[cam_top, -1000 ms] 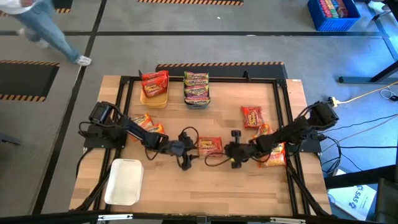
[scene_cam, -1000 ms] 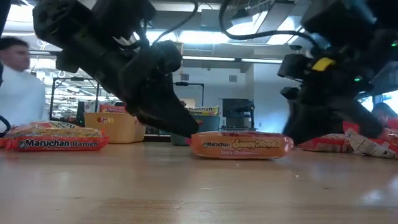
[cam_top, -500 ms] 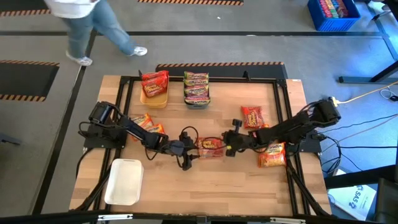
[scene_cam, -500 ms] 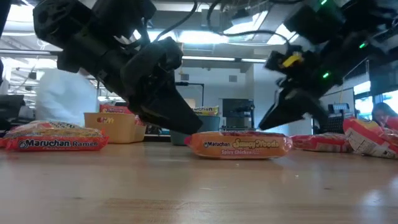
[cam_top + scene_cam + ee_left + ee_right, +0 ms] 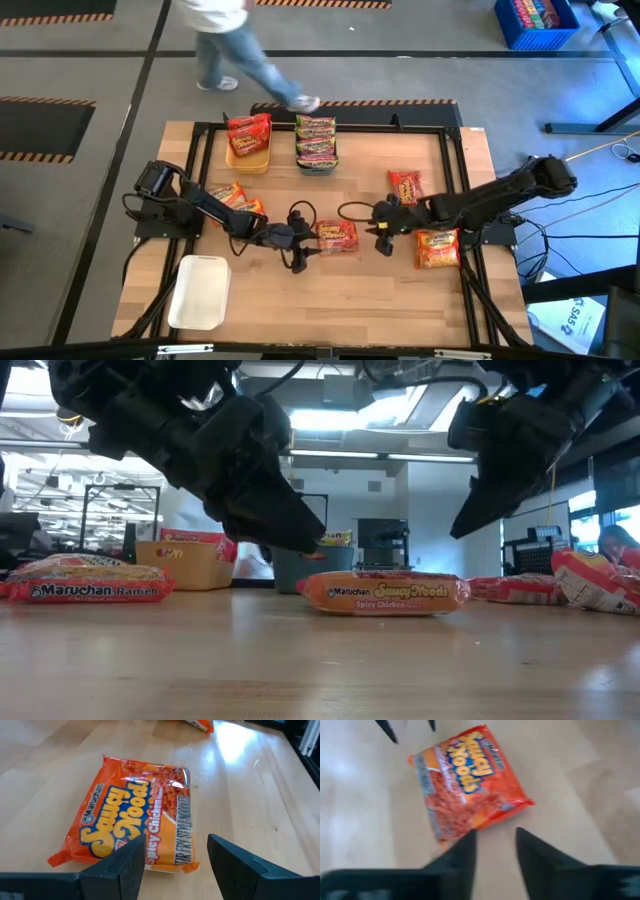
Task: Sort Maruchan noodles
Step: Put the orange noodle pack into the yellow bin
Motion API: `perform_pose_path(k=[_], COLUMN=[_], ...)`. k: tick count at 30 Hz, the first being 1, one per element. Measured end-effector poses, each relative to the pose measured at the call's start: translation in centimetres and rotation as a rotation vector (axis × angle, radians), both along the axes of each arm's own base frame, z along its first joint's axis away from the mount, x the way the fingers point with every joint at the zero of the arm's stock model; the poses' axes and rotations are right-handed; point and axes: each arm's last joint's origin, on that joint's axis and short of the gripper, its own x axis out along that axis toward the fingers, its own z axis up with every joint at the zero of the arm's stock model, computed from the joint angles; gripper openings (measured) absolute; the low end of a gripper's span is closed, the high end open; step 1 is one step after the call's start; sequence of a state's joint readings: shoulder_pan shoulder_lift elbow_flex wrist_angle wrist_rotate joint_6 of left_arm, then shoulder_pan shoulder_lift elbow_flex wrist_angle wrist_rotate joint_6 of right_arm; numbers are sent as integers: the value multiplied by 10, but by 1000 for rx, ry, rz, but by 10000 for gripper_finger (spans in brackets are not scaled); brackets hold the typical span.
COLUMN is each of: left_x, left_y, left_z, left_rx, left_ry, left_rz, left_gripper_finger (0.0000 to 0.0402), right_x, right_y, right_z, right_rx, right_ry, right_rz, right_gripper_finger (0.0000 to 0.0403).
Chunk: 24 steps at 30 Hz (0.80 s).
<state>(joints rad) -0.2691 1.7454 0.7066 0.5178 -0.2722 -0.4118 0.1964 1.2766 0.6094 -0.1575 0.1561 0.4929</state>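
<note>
Maruchan noodles: orange "Saucy Noodle" packet point(image 5: 337, 235) lies flat at table centre, crinkly, yellow lettering. Left gripper point(image 5: 298, 243) at its 9 o'clock, jaws parted, empty. Right gripper point(image 5: 384, 222) at its 3 o'clock, fingers slightly apart, holding nothing. Small print on the packet reads "Spicy Chicken". Other packets point(image 5: 437, 248) lie at the right edge. Bare wooden table point(image 5: 330, 300); a person point(image 5: 235, 45) walks at 12 o'clock.

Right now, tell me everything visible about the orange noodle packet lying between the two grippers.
The orange noodle packet is a flat, rectangular pack of crinkly glossy plastic, printed with Maruchan Saucy Noodles, Spicy Chicken, in yellow and white lettering, beside a picture of noodles. It looks sealed and unopened. It lies flat, face up, on the wooden table near the middle. The left gripper and the right gripper flank it, both open, neither touching it. Only the tabletop touches it.
</note>
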Motion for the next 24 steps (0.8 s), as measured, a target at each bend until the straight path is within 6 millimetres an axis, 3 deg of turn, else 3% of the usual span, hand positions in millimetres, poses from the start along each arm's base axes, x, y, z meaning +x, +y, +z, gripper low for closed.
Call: perform_pose_path(k=[5,9,16,24], left_x=[0,0,0,-1], left_y=[0,0,0,2], left_z=[-1,-1,-1,-2], left_rx=[5,4,6,52], left_ry=[9,9,9,13], left_rz=[7,7,11,41], left_gripper_finger=[205,205,205,205], right_x=[7,13,5,18], right_y=[-11,-19,-36,-33], right_z=[-11,-27,-60,-74], right_rx=[170,314,414,496], right_ry=[16,-32,-26,-93], right_rz=[-80,-68,-189,-144], right_gripper_finger=[241,293,310,306])
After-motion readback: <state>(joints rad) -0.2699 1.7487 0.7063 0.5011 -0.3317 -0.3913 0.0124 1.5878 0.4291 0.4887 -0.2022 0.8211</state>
